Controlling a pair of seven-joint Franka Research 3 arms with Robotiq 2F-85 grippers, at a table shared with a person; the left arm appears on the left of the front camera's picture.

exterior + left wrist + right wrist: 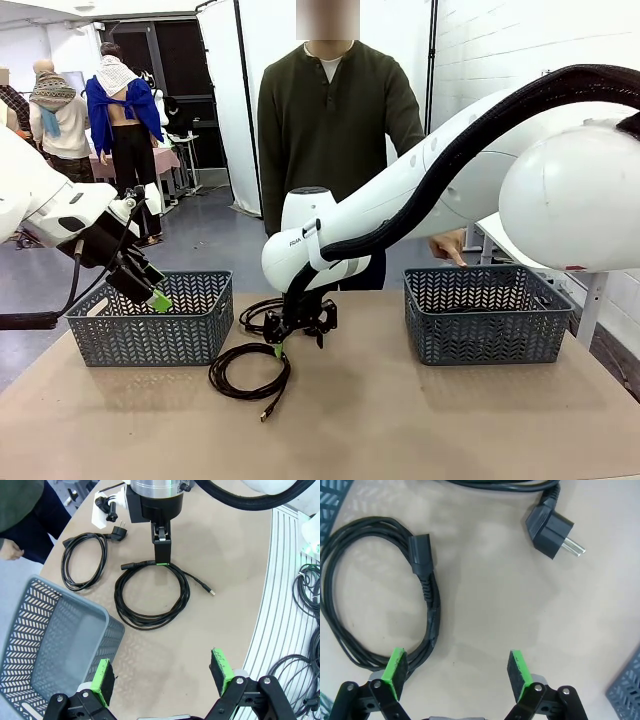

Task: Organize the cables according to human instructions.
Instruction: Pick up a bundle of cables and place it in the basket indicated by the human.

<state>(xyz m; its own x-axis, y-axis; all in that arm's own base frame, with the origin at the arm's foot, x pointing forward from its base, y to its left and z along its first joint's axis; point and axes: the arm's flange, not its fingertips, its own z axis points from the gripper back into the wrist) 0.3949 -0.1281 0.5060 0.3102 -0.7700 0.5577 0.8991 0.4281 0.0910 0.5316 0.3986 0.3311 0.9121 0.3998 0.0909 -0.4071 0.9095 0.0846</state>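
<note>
Two cables (150,624) unsorted on table, left basket (150,335) empty. Right gripper (456,664) open, low over one; left gripper (162,672) open too.

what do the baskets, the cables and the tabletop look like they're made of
Baskets: probably moulded plastic, matte grey, going by the uniform herringbone openwork walls.
Cables: black rubber or PVC jacket with a soft sheen, lying in limp loops; one plug has shiny bare metal pins.
Tabletop: matte beige and smooth, perhaps laminate or board; the look leaves it open.

White brick wall (500,60), grey floor (210,245).
</note>
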